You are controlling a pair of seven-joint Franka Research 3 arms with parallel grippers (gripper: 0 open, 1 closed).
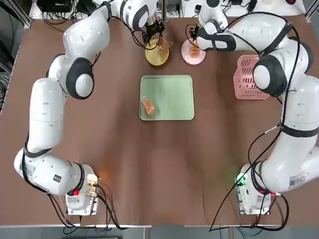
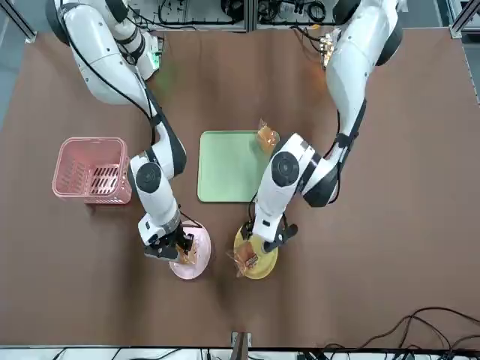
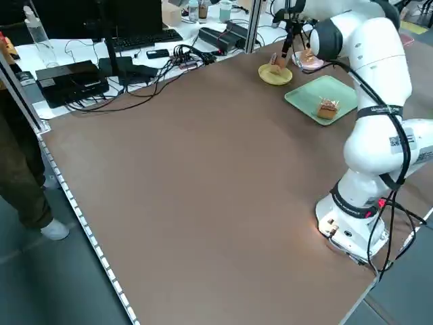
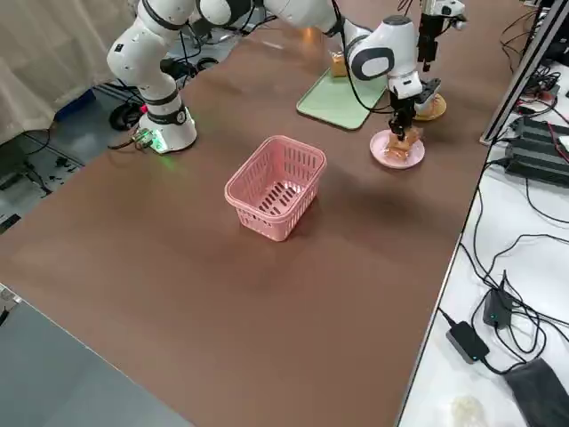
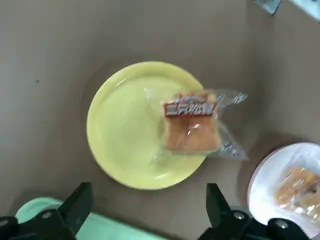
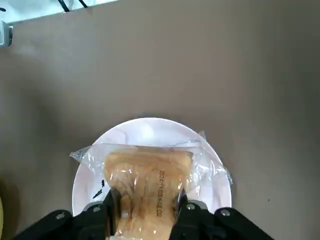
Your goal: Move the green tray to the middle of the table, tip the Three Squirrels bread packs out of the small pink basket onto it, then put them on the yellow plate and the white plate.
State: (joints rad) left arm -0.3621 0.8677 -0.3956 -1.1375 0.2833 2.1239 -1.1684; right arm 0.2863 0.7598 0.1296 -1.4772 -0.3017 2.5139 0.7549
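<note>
R gripper (image 6: 145,210) reaches down over white plate (image 6: 150,132), clenched on a bread pack (image 6: 147,175). L gripper (image 5: 147,210) hovers spread wide above yellow plate (image 5: 125,125), another pack (image 5: 192,125) below it.

Overhead, front and side cameras share the table (image 1: 99,149); wrist cameras look close.

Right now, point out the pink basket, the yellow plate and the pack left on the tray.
Pink basket (image 4: 272,189): right side view, inner floor.
Yellow plate (image 5: 125,130): left wrist view, bare centre.
Pack (image 1: 148,107): top view, bread inside.
</note>
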